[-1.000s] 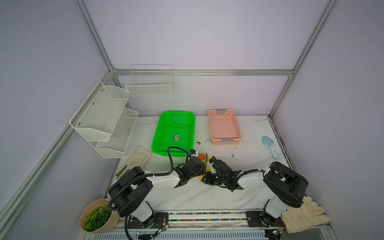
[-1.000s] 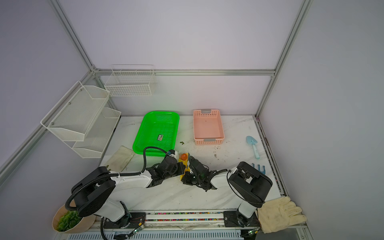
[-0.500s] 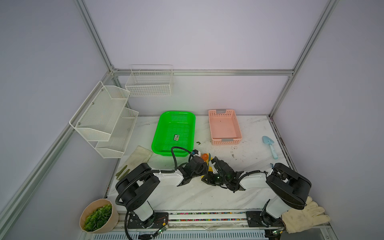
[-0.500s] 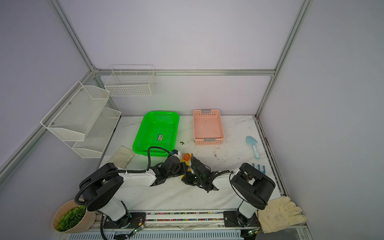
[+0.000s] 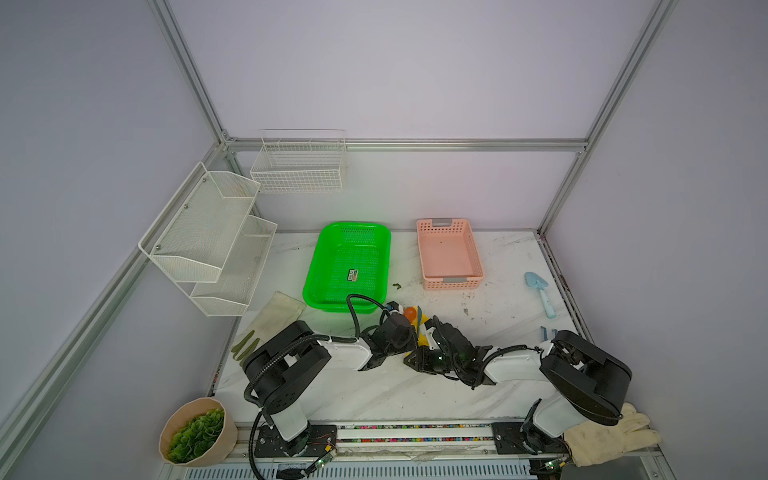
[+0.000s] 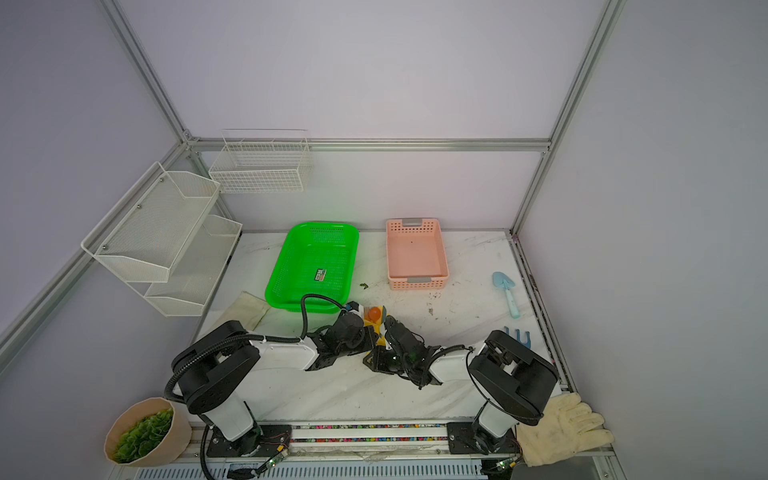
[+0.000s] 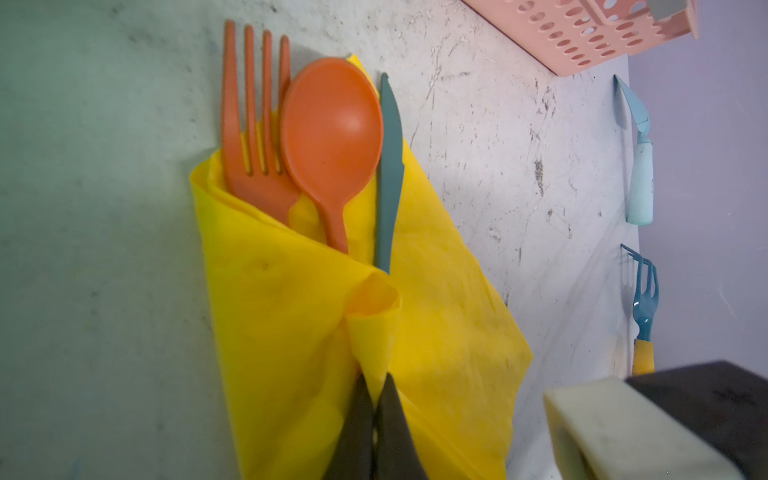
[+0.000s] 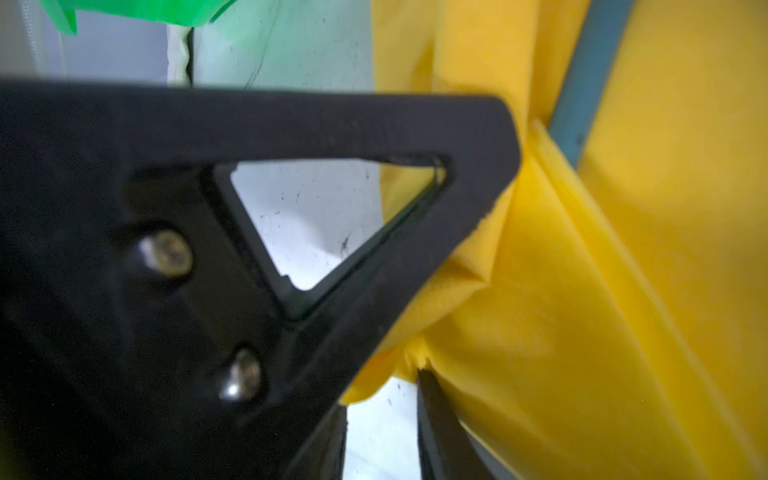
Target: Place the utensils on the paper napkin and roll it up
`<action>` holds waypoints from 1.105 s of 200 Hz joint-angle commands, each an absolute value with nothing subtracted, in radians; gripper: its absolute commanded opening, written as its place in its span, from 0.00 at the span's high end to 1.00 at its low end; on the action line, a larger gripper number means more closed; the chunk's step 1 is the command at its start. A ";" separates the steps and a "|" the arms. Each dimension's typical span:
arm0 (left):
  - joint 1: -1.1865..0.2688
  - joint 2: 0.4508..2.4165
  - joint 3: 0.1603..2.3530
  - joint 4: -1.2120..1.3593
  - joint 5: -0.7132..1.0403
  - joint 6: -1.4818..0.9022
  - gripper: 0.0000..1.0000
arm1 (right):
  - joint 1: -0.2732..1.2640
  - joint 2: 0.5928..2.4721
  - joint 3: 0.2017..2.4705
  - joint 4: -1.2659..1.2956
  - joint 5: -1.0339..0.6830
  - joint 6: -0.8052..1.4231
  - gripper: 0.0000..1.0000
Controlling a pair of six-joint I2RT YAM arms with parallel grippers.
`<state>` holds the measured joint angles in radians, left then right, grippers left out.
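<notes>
The yellow paper napkin [image 7: 291, 316] lies folded over the handles of the utensils. An orange fork [image 7: 249, 124], an orange spoon [image 7: 332, 124] and a teal knife [image 7: 390, 166] stick out of it side by side. My left gripper [image 7: 374, 384] is shut on a raised fold of the napkin. Close beside it, my right gripper [image 8: 382, 395] stands open; one of its fingers [image 8: 436, 415] touches the napkin's [image 8: 582, 291] edge, with bare table between the jaws. In both top views the two grippers meet at the napkin [image 5: 423, 337] [image 6: 371, 323], with the spoon [image 5: 410, 312] [image 6: 375, 312] showing beyond them.
A green basket [image 5: 316, 286] and a pink basket [image 5: 453, 284] stand behind the grippers. A light blue toy shovel [image 5: 540, 293] and a small blue rake [image 5: 548, 332] lie at the right. Cream gloves [image 5: 611, 434] [image 5: 278, 316], a plant pot [image 5: 195, 430] and wire shelves [image 5: 208, 237] are around.
My right gripper has opened its jaws and no longer pinches the napkin. Both grippers have edged a little to the right. The left gripper has stayed shut on the fold.
</notes>
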<state>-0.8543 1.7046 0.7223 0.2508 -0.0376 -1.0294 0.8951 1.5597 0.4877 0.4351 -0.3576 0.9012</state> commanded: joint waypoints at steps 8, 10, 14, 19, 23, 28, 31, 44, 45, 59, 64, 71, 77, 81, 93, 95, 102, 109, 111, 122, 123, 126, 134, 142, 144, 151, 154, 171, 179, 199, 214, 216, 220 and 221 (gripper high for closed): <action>-0.861 1.713 0.795 0.265 -0.040 -1.020 0.96 | 0.900 1.514 0.472 0.400 -0.346 0.905 0.67; -0.861 1.713 0.795 0.264 -0.040 -1.019 0.96 | 0.901 1.510 0.472 0.397 -0.345 0.905 0.67; -0.862 1.715 0.797 0.261 -0.038 -1.019 0.96 | 0.900 1.503 0.472 0.391 -0.345 0.905 0.66; -0.862 1.718 0.799 0.260 -0.038 -1.018 0.96 | 0.901 1.491 0.474 0.383 -0.344 0.905 0.66; -0.862 1.719 0.799 0.257 -0.037 -1.017 0.96 | 0.900 1.483 0.473 0.379 -0.342 0.905 0.66; -0.863 1.723 0.801 0.255 -0.035 -1.017 0.96 | 0.900 1.473 0.473 0.370 -0.342 0.905 0.66; -0.862 1.724 0.801 0.255 -0.034 -1.017 0.96 | 0.900 1.467 0.473 0.363 -0.340 0.905 0.66; -0.862 1.731 0.808 0.248 -0.031 -1.014 0.96 | 0.900 1.434 0.474 0.332 -0.330 0.903 0.67; -0.861 1.731 0.808 0.248 -0.031 -1.015 0.96 | 0.900 1.430 0.474 0.330 -0.330 0.902 0.67; -0.864 1.736 0.815 0.243 -0.028 -1.012 0.96 | 0.899 1.389 0.477 0.297 -0.319 0.902 0.69; -0.864 1.736 0.815 0.242 -0.028 -1.011 0.96 | 0.900 1.380 0.478 0.282 -0.313 0.903 0.71; -0.863 1.736 0.816 0.242 -0.028 -1.010 0.96 | 0.900 1.341 0.479 0.260 -0.300 0.908 0.73; -0.864 1.736 0.818 0.240 -0.027 -1.009 0.96 | 0.900 1.317 0.480 0.239 -0.287 0.916 0.75; -0.864 1.736 0.818 0.240 -0.028 -1.009 0.96 | 0.900 1.301 0.480 0.227 -0.277 0.921 0.76; -0.863 1.733 0.821 0.238 -0.028 -1.007 0.96 | 0.891 1.253 0.480 0.184 -0.240 0.918 0.79; -0.863 1.733 0.821 0.238 -0.028 -1.006 0.96 | 0.888 1.244 0.479 0.176 -0.232 0.919 0.80; -0.864 1.732 0.822 0.237 -0.028 -1.006 0.96 | 0.876 1.222 0.473 0.160 -0.216 0.915 0.81; -0.865 1.732 0.825 0.234 -0.028 -1.005 0.96 | 0.856 1.205 0.465 0.152 -0.216 0.907 0.83; -0.865 1.732 0.826 0.233 -0.027 -1.004 0.96 | 0.848 1.200 0.462 0.149 -0.216 0.906 0.84; -0.865 1.732 0.827 0.230 -0.027 -1.002 0.96 | 0.816 1.188 0.450 0.141 -0.223 0.894 0.87; -0.865 1.732 0.828 0.230 -0.028 -1.002 0.96 | 0.812 1.187 0.449 0.141 -0.224 0.893 0.87; -0.864 1.732 0.827 0.230 -0.028 -1.002 0.96 | 0.806 1.187 0.445 0.141 -0.227 0.888 0.87; -0.865 1.730 0.828 0.230 -0.027 -1.002 0.96 | 0.791 1.197 0.439 0.142 -0.233 0.878 0.88; -0.865 1.730 0.828 0.228 -0.028 -1.002 0.96 | 0.781 1.215 0.436 0.147 -0.243 0.867 0.89; -0.866 1.729 0.827 0.227 -0.028 -1.002 0.96 | 0.780 1.224 0.436 0.147 -0.245 0.863 0.89; -0.867 1.728 0.827 0.226 -0.029 -1.002 0.96 | 0.778 1.251 0.437 0.149 -0.248 0.851 0.90; -0.866 1.727 0.827 0.224 -0.030 -1.002 0.96 | 0.777 1.264 0.439 0.151 -0.251 0.846 0.90; -0.870 1.721 0.828 0.221 -0.034 -1.001 0.96 | 0.775 1.332 0.447 0.174 -0.267 0.805 0.92; -0.871 1.719 0.830 0.219 -0.036 -1.000 0.96 | 0.773 1.358 0.449 0.187 -0.271 0.791 0.92; -0.874 1.713 0.830 0.214 -0.038 -0.999 0.96 | 0.770 1.412 0.455 0.215 -0.275 0.777 0.93; -0.876 1.708 0.830 0.209 -0.041 -0.997 0.96 | 0.767 1.441 0.460 0.225 -0.273 0.769 0.94; -0.876 1.708 0.831 0.210 -0.043 -0.997 0.96 | 0.767 1.444 0.460 0.226 -0.273 0.770 0.94; -0.877 1.706 0.832 0.207 -0.044 -0.996 0.96 | 0.766 1.450 0.460 0.231 -0.272 0.768 0.94; -0.877 1.705 0.831 0.206 -0.044 -0.996 0.96 | 0.766 1.451 0.460 0.232 -0.273 0.768 0.94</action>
<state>-0.8665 1.7351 0.7616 0.2222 -0.0338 -1.0248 0.7727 1.4200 0.4511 0.2028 -0.2760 0.7998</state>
